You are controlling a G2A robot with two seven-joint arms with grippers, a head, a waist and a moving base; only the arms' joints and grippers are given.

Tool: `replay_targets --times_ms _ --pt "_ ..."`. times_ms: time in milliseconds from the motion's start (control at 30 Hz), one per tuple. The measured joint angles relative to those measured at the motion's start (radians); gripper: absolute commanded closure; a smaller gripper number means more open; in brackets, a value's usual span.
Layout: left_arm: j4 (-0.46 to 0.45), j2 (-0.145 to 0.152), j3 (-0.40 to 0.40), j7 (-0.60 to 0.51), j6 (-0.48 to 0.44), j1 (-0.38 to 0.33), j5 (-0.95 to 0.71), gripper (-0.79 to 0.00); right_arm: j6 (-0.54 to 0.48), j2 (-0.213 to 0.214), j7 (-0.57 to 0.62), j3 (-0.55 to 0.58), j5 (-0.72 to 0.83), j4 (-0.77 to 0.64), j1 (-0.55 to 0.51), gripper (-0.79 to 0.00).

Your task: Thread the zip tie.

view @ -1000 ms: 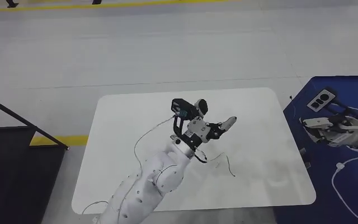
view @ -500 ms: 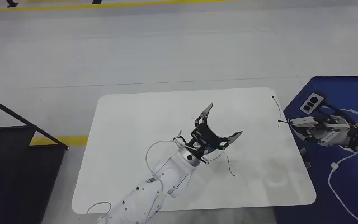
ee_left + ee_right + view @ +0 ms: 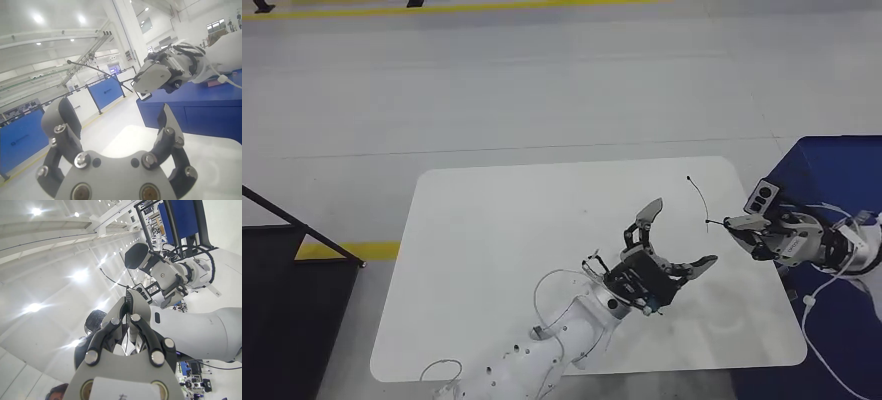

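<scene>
- Starting at the left gripper (image 3: 682, 236): its fingers are spread wide with nothing between them, and it hangs over the right half of the white table (image 3: 482, 250).
- Out at roughly 1 o'clock from that open pair in the top view, just beside it but apart, is the black zip tie (image 3: 699, 198), up in the air and off the table.
- The left wrist view agrees. The zip tie (image 3: 94, 68) arcs ahead of the left gripper (image 3: 115, 111), beyond the fingertips rather than inside them.
- The tie's long axis runs about 5 o'clock to 11 o'clock in the top view. The free end, with a small knob on it, is at 11.
- Further out, near 3 o'clock, the right gripper (image 3: 730, 222) is pinched tight on the tie's lower end, and the right wrist view shows the strap curving away from the closed tips (image 3: 128, 294).
- So the tie sits between the two grippers, and the empty left gripper is the nearer one to that free end.
- My read is that the next move depends on lining the left fingers up across that slanted axis, and a thin, springy strap could easily flick aside.
</scene>
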Motion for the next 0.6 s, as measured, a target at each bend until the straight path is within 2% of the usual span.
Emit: replay_targets --times_ms 100,233,367,467,600 --pt "0.020 -0.013 0.000 0.022 0.008 0.001 -0.028 -0.659 0.012 -0.007 0.008 -0.009 -0.007 0.011 0.021 0.000" --pt "0.041 -0.027 0.001 0.037 0.020 -0.003 -0.021 -0.542 0.021 -0.012 0.016 -0.016 -0.016 0.015 0.035 0.000" --pt "0.053 -0.041 0.003 0.046 0.025 -0.008 -0.018 -0.489 0.021 -0.012 0.016 -0.016 -0.016 0.015 0.035 0.000" --pt "0.057 -0.050 0.009 0.065 0.002 -0.011 -0.013 -0.403 0.021 -0.012 0.016 -0.016 -0.016 0.015 0.035 0.000" --pt "0.064 -0.058 0.007 0.114 -0.030 -0.011 -0.017 -0.329 0.021 -0.012 0.016 -0.016 -0.016 0.015 0.035 0.000"
